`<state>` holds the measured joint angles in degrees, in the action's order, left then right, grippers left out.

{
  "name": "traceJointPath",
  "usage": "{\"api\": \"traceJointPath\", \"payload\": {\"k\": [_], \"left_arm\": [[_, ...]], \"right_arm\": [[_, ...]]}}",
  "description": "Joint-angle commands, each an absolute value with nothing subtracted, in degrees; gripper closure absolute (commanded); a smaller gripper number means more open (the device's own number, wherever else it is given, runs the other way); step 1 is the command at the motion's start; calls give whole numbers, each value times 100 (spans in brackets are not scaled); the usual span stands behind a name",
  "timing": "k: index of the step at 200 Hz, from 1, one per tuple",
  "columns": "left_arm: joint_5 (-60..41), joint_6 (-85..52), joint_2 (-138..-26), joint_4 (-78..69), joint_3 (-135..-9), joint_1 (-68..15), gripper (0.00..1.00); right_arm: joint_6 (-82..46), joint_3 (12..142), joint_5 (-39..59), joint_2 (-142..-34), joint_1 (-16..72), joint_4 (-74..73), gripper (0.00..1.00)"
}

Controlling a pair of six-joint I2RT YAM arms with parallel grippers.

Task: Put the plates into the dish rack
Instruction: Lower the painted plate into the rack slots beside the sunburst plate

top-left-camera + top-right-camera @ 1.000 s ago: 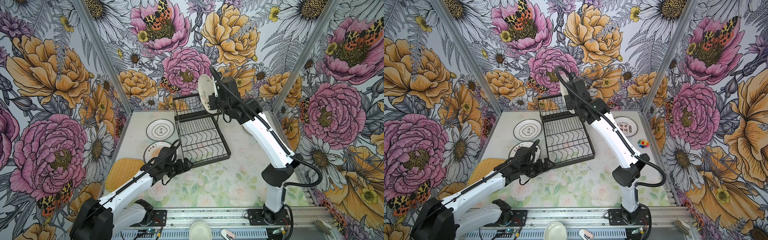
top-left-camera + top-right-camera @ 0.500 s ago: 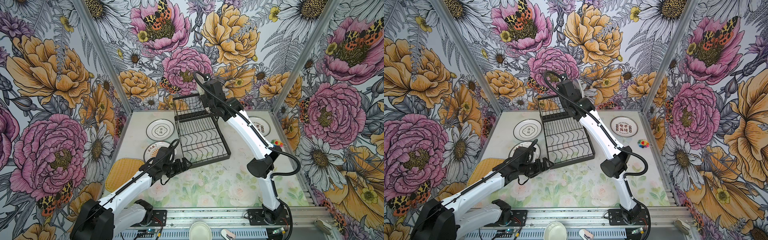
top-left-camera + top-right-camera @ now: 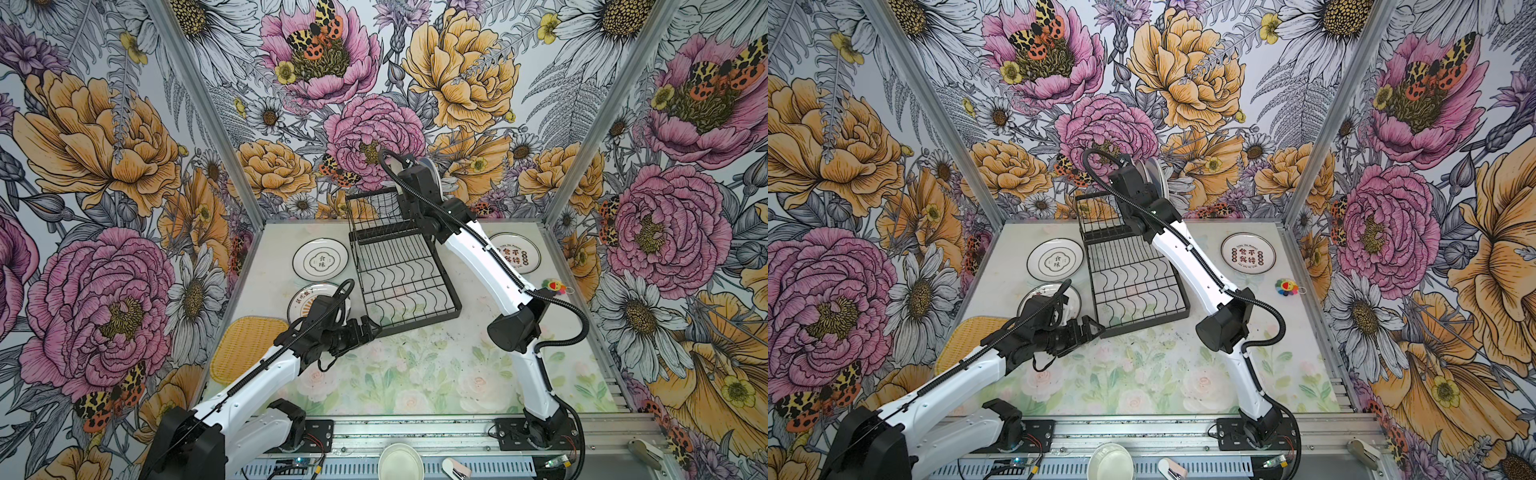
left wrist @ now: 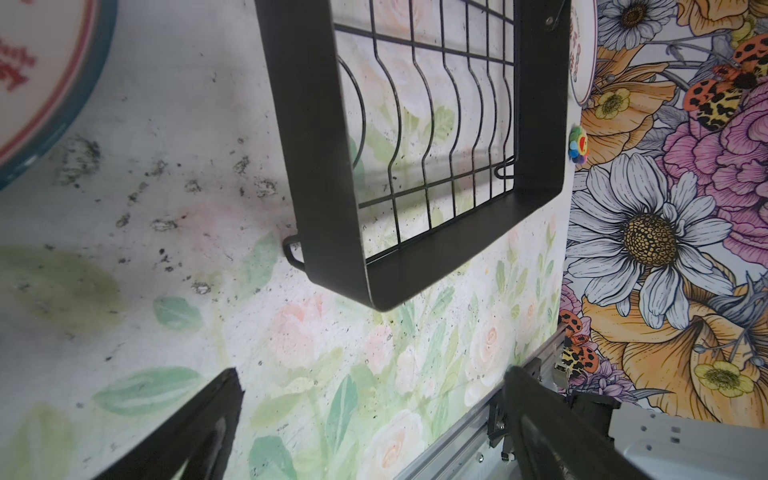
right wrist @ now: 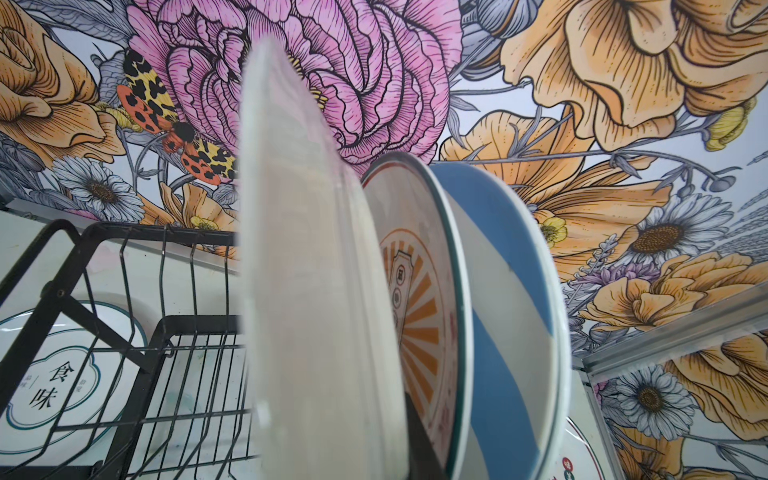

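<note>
The right gripper (image 3: pixel 417 180) is pinching a white plate (image 5: pixel 307 291) on edge so it fits the rack (image 3: pixel 399 266). The left gripper (image 3: pixel 369 329) is hanging open beside it, maybe to steady it.

Both top views look down from the front; close wrist views share the dish rack (image 3: pixel 417 322).

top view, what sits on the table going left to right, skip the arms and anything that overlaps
yellow woven tray → plate with black lettering → dish rack → plate with red lettering → rainbow toy
</note>
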<state>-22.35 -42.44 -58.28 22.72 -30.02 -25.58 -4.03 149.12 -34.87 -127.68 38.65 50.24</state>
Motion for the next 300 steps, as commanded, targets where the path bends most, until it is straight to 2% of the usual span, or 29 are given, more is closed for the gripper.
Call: {"api": "traceJointPath", "payload": {"k": [1,176,205,226,300], "left_arm": [[-2347,-4104,-5697,2354,-2859,-2479,2],[-2373,-4130,-5441,2482,-2758,-2366,1],[-2364,-4140,-5440,2490,-2768,-2364,1],[-2356,-4147,-5439,2503,-2776,-2362,1],[-2228,-4150,-5399,2593,-2823,-2355,1]], "right_arm": [[-562,15196,-3805,-12743,3819,4311,100],[-1089,14526,-3806,-12637,3700,4316,100],[-1094,14472,-3797,-12579,3694,4319,86],[-1081,14447,-3805,-12530,3697,4317,80],[-1081,14250,-3702,-12184,3713,4320,66]]}}
